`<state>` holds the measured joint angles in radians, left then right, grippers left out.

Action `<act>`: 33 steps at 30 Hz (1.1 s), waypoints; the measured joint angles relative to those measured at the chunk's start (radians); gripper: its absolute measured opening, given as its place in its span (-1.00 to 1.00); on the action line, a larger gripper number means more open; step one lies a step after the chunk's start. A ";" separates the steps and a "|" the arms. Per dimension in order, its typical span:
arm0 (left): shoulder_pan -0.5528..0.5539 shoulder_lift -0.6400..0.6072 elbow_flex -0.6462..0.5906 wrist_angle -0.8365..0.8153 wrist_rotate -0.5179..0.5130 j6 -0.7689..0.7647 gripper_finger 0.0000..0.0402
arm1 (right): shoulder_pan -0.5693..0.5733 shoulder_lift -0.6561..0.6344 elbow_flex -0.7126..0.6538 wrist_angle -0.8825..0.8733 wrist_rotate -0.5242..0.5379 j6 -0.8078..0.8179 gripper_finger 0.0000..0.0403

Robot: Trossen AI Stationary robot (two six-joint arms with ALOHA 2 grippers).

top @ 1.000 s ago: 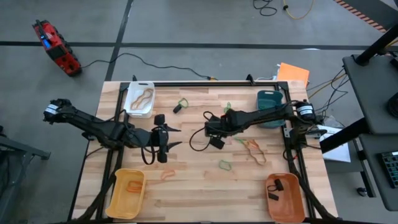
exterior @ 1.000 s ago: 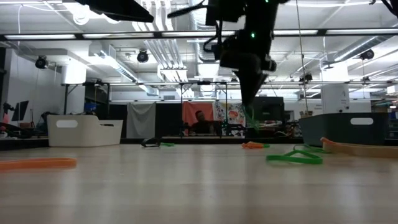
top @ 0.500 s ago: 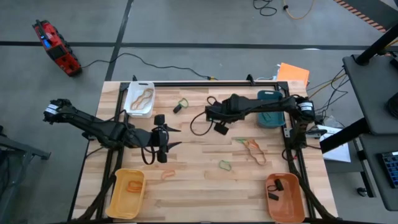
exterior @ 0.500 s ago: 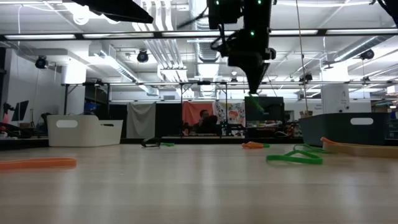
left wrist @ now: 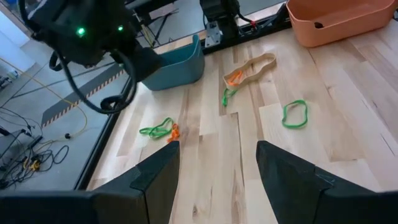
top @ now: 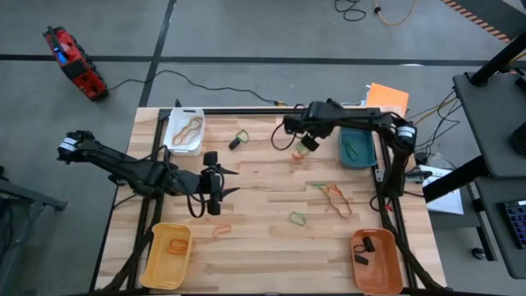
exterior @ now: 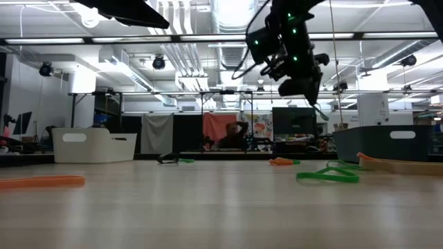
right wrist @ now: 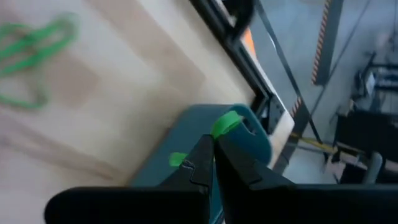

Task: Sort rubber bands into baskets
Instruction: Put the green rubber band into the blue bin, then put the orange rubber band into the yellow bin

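Beside teal basket (top: 357,145), right end effector (top: 310,141) arrived from table centre, pinching green rubber band (right wrist: 227,122); left end effector (top: 233,182) half open, unmoved.

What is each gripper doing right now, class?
Left gripper: open, empty, above the wooden table.
Right gripper: shut on a thin green rubber band, beside the teal plastic basket.

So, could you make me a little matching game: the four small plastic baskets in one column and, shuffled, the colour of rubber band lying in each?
Column one:
1. white plastic basket
2. teal plastic basket
3. yellow plastic basket
4. orange plastic basket

Column two:
A. black rubber band
B. green rubber band
C. tan rubber band
D. orange rubber band

Pairs: 1-C, 2-B, 3-D, 4-A
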<state>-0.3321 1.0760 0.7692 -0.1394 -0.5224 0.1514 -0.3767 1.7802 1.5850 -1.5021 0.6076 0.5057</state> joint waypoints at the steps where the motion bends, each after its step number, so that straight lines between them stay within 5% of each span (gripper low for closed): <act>1: 0.000 0.000 0.000 0.000 0.000 -0.002 -0.01 | -0.019 0.000 -0.008 -0.002 0.007 -0.002 -0.96; 8: 0.000 0.000 0.000 -0.003 0.000 -0.004 -0.01 | -0.123 -0.026 -0.115 -0.011 0.032 -0.005 -0.96; 23: 0.000 0.000 0.000 0.018 0.000 0.025 -0.01 | -0.135 -0.223 -0.347 0.103 0.021 0.088 -0.94; 33: 0.000 0.000 0.000 0.019 0.000 0.015 -0.01 | -0.135 -0.262 -0.349 0.124 -0.017 0.113 -0.46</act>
<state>-0.3321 1.0760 0.7692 -0.1201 -0.5228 0.1663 -0.5114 1.5178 1.2362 -1.3782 0.5906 0.6184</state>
